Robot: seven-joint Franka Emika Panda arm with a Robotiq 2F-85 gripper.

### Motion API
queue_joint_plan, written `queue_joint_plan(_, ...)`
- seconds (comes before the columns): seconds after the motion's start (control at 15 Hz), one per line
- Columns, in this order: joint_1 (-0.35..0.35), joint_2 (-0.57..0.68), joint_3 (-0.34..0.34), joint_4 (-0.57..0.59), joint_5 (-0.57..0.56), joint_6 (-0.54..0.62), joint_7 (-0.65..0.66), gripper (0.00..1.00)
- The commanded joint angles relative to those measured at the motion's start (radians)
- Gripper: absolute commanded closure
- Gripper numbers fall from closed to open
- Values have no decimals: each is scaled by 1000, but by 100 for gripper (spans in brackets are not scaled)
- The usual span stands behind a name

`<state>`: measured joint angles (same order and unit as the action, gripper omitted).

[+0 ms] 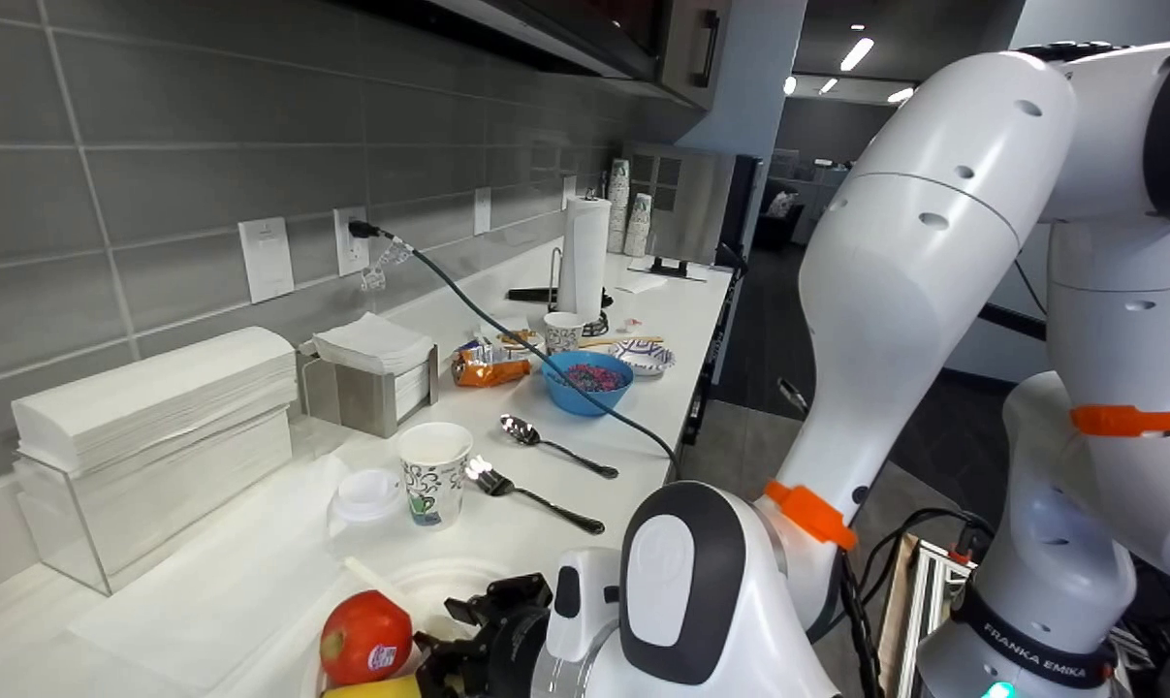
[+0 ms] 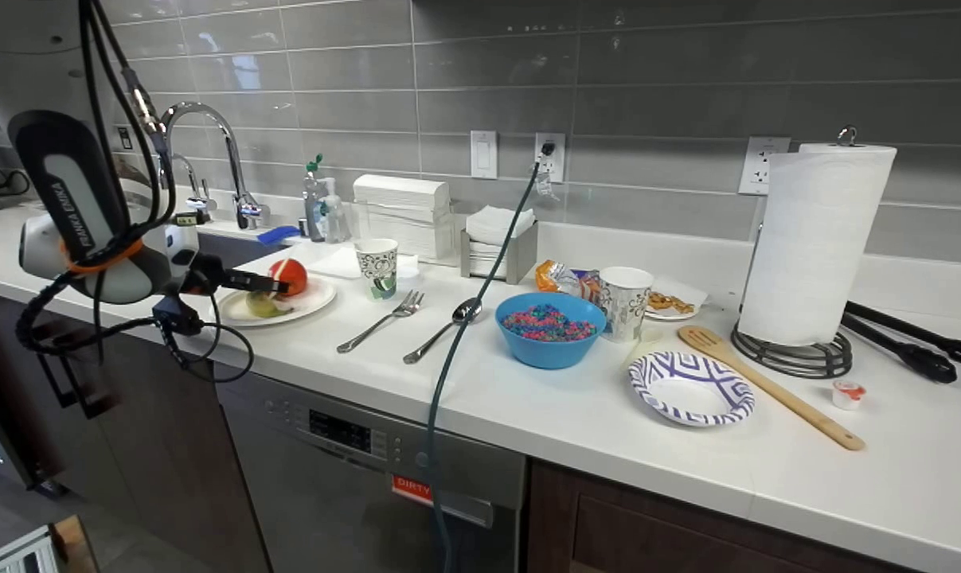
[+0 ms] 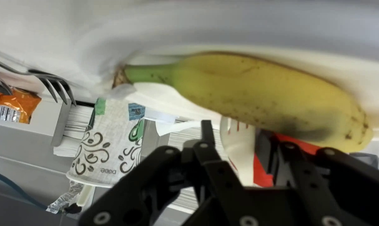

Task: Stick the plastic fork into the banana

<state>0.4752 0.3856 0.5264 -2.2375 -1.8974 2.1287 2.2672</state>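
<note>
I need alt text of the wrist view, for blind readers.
A curved yellow banana dominates. Lower in frame, a white plastic fork shows between the open jaws of the black gripper; at left, a patterned paper cup.

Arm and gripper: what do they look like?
Mostly white, rounded arm with a dark-rimmed oval panel, orange straps, black cables, and FRANKA EMIKA in pale letters on a dark band. The gripper is black and angular, with round grey screw heads.
</note>
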Motion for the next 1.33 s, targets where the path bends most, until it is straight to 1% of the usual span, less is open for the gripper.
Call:
queue_joint_plan(0.0,-15,-31,2,-48,15,50,40,30)
queue_joint_plan(0.07,-16,-42,3,-53,16,46,40,22)
queue_joint_plan(0.27,-15,-69,2,-68,12,32,40,1)
queue_joint_plan(0.6,-18,-132,6,-89,-21,53,84,0)
queue_joint_plan(0.8,-22,-196,10,-108,-67,88,189,1)
queue_joint_plan(0.93,-26,-267,12,-142,-90,130,249,0)
queue_joint_plan(1.0,-28,-314,12,-165,-115,166,290,0)
queue_joint_plan(1.13,-33,-400,3,-203,-106,260,313,0)
queue_joint_plan(1.27,-34,-514,-18,-257,-59,383,277,0)
